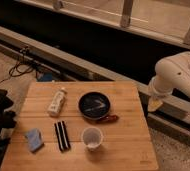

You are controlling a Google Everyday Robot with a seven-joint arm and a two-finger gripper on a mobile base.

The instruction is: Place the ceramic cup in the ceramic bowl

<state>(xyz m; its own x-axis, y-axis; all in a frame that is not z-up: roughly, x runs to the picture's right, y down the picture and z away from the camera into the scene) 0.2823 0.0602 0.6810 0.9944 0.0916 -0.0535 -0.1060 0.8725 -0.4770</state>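
Note:
The ceramic cup [92,137] is whitish and round. It stands upright on the wooden table [123,150], in front of the bowl and a little left of it. The ceramic bowl [94,105] is black, shallow and glossy, and sits at the table's middle, towards the back. They are a short gap apart. My white arm [178,75] hangs at the right, off the table. My gripper [155,104] is at its lower end, just past the table's right edge, level with the bowl and well apart from the cup. It holds nothing that I can see.
A white bottle [57,102] lies left of the bowl. A black-striped flat block [62,135] lies left of the cup, and a blue sponge [34,139] sits at the front left. A reddish-brown object [108,119] touches the bowl's front right rim. Cables [23,67] lie on the floor behind.

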